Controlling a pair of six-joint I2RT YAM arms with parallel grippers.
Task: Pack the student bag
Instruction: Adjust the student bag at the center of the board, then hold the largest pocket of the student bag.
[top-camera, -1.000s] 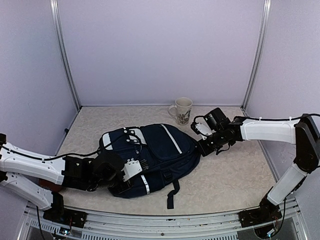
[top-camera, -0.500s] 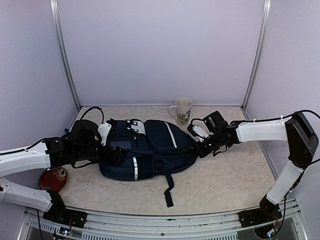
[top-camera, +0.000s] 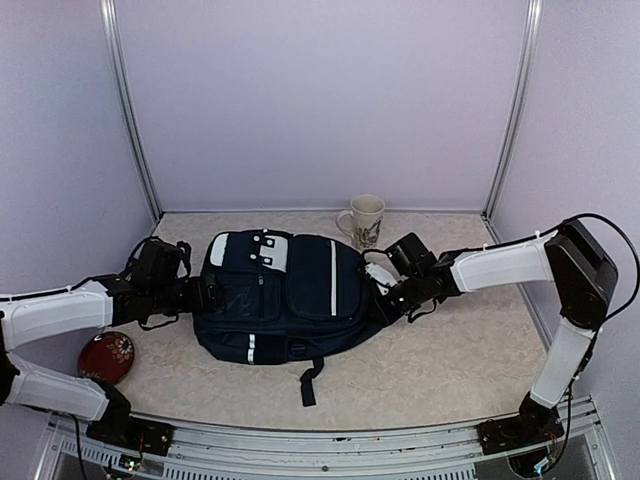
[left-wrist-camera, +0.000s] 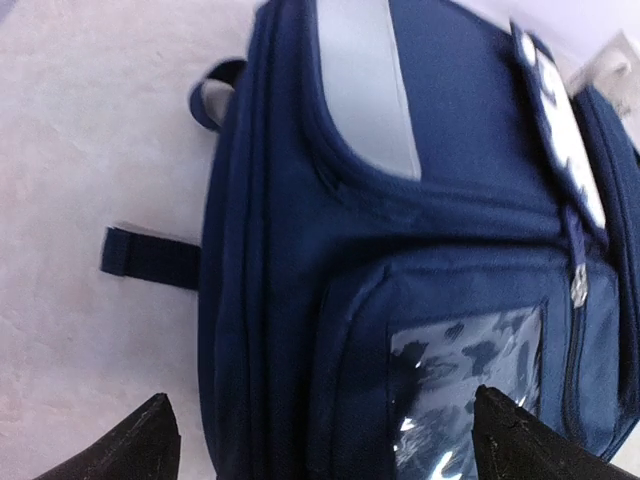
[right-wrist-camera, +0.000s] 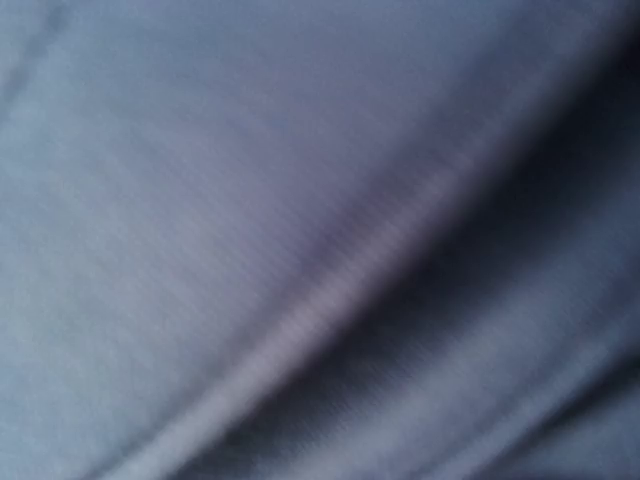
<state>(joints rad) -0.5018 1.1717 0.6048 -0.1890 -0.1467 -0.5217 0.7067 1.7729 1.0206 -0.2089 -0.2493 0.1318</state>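
Student bag (top-camera: 285, 295) swung square; left claw (top-camera: 207, 296) apart, right claw (top-camera: 382, 300) together, mug (top-camera: 365, 220) behind.

I see the student bag (top-camera: 300, 300) as matt navy cloth, its pocket window (left-wrist-camera: 465, 375) glossy clear plastic, the far mug (top-camera: 366, 220) glazed.

The left arm (top-camera: 55, 312) and right arm (top-camera: 497, 267) both have smooth white shells on their long links, with black joint housings between them. A thin black cable (top-camera: 600, 215) arcs beside the right elbow. The left fingers (left-wrist-camera: 520, 445) are matte black wedges.
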